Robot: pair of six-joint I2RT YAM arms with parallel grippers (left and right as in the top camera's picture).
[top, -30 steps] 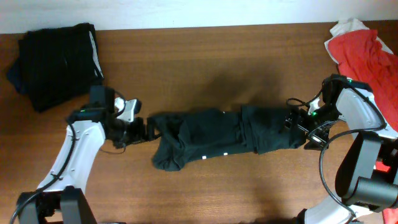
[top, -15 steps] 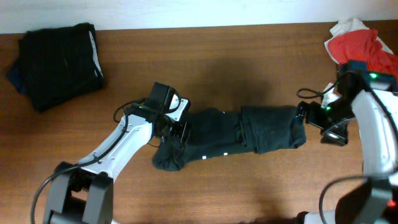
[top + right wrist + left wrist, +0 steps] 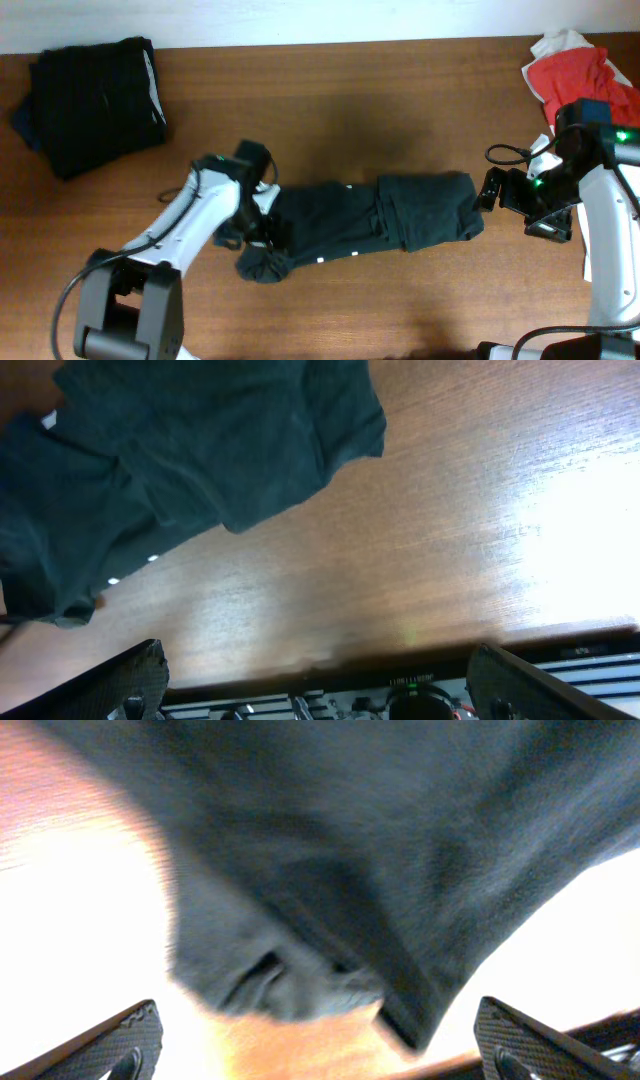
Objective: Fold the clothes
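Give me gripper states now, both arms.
Left gripper: open, fingers spread over the dark shirt.
Right gripper: open, holding nothing, just off the shirt's edge.

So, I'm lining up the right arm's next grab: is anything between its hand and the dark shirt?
Nothing visible. Only table separates the right hand from the shirt; the red garment lies at the far corner, off that path.

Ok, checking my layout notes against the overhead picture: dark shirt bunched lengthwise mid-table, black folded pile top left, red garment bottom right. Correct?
One slip: the red garment lies at the top right corner, not the bottom right, as the overhead view shows. The dark shirt bunched lengthwise mid-table and the black folded pile at the top left are as you noted.
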